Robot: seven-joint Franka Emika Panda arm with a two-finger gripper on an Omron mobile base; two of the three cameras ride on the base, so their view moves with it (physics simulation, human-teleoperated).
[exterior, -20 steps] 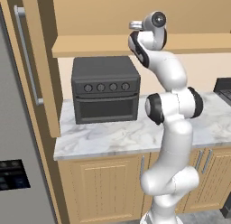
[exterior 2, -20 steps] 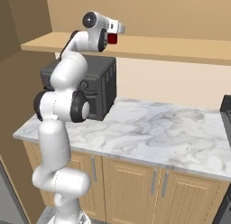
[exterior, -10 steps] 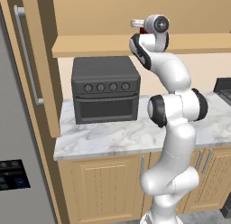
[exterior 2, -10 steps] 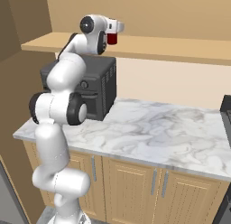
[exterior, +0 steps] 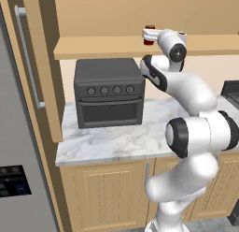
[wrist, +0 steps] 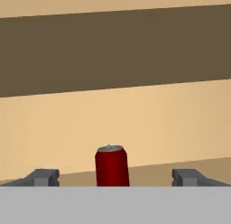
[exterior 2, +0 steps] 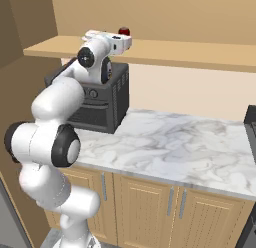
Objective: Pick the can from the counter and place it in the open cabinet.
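Rendered kitchen, marble counter, toaster oven, wooden base cabinets, open wall cabinet

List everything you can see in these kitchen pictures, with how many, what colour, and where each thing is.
can: one, red with a silvery top, upright on the cabinet's shelf floor, beyond the open fingers and apart from both.
cabinet: one, light tan wood, on the wall above the counter; its tall door with a metal bar handle stands open at the left.
toaster oven: one, dark grey, on the counter below the shelf.
counter: one, white marble with grey veining.
base cabinets: light panelled wood with metal handles, under the counter.
fridge: one, grey, at the far left.
arm: one, white with dark joints, raised to the shelf.
gripper: one, open, level with the can.
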